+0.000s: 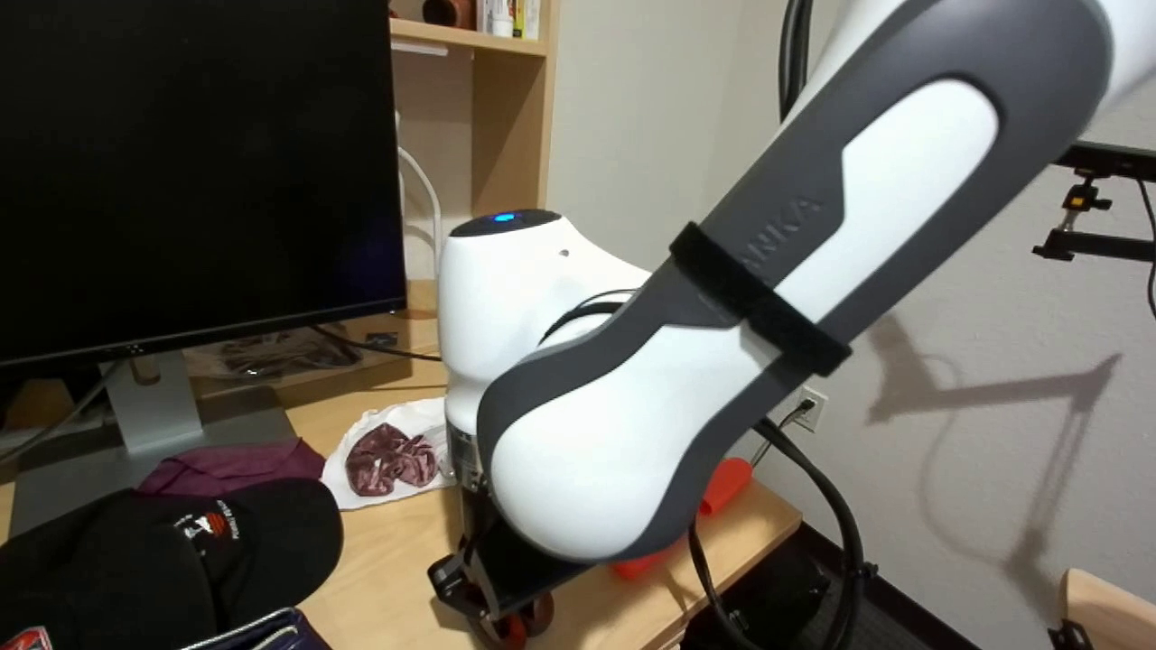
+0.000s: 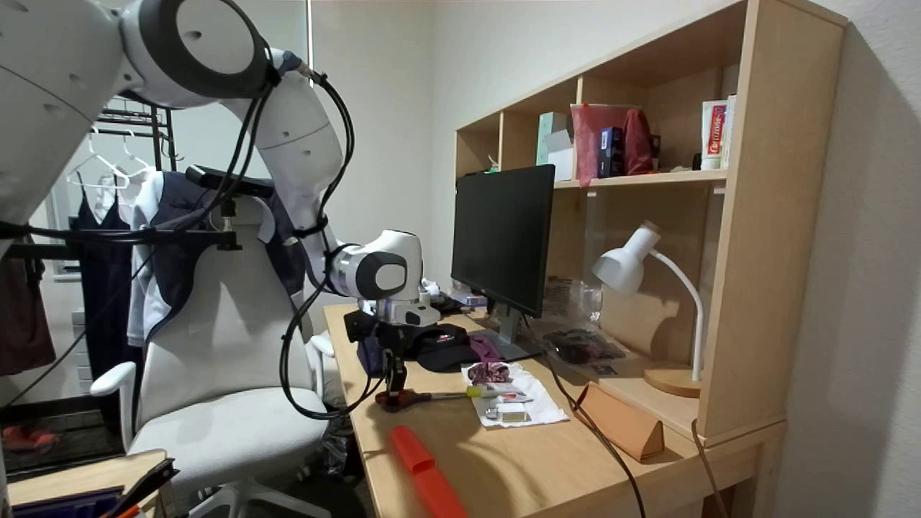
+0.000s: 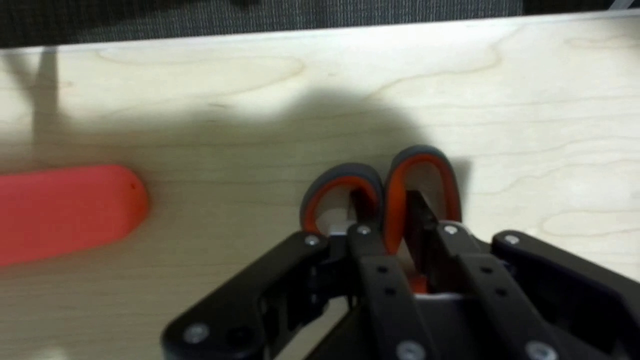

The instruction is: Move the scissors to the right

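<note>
Scissors (image 3: 396, 212) with orange, grey-edged loops are held by the pincer (image 3: 389, 204), one finger in each loop, clamped on the inner bars. The pale wooden desk (image 3: 550, 115) lies beneath, contact unclear. In an exterior view, a red stick (image 2: 435, 478) lies near, a monitor (image 2: 500, 237), lamp (image 2: 622, 270) and white chair (image 2: 216, 324) farther off.

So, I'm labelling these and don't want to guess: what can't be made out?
Wrist view: the blades of the scissors, hidden by the gripper.
Wrist view: the rest of the red stick, cut off by the left edge.
An exterior view: the middle of the red stick, behind the arm.
An exterior view: the rest of the dark blue item, cut off by the bottom edge.
</note>
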### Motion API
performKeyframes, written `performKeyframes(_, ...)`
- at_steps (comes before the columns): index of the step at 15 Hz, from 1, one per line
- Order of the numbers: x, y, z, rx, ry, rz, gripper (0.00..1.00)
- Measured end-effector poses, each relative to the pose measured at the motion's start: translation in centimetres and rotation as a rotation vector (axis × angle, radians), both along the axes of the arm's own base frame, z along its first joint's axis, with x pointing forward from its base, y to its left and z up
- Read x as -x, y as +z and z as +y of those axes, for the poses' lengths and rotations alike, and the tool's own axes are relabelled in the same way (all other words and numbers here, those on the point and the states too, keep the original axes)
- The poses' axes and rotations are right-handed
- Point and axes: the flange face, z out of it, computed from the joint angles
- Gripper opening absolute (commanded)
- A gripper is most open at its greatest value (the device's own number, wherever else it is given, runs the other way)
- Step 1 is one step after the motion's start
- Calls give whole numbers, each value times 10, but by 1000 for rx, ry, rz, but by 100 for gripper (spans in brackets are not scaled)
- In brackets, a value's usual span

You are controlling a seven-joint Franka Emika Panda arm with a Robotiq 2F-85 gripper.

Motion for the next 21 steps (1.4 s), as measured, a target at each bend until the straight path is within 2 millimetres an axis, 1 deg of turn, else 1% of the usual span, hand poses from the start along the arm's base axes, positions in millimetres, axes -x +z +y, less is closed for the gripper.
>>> performKeyframes(3,7,5,-2,-18,-2,11,11)
performKeyframes(5,19,15,-2,-24,12,20,11)
performKeyframes(9,50,52,-4,-14,33,28,12)
performKeyframes(10,56,61,-6,-13,34,23,20)
performKeyframes(12,67,76,-9,-15,37,6,20)
performKeyframes(13,70,81,-10,-16,38,1,20)
performKeyframes(16,74,83,-11,-15,38,0,20)
performKeyframes(17,74,82,-11,-15,38,0,12)
performKeyframes(20,74,81,-12,-14,32,2,12)
performKeyframes(21,72,80,-15,-2,-4,7,12)
